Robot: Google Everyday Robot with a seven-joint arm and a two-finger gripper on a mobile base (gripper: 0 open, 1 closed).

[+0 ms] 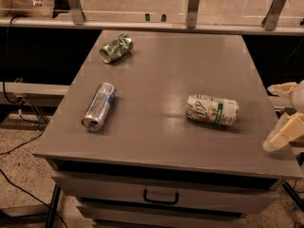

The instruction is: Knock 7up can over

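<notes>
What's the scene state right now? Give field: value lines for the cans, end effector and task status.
table: grey top, drawer below
7up can: lying on its side, right of table centre
silver-blue can: lying on its side, left part of table
crushed green can: far left part of table
end effector: at table's right edge, fingers apart, not touching the 7up can
task status: 7up can is down

7up can (212,110): glossy printed metal. Counter (166,70): smooth grey, faint sheen. Claw (274,118), at 3 o'clock: cream matt plastic, fingers apart.
</notes>
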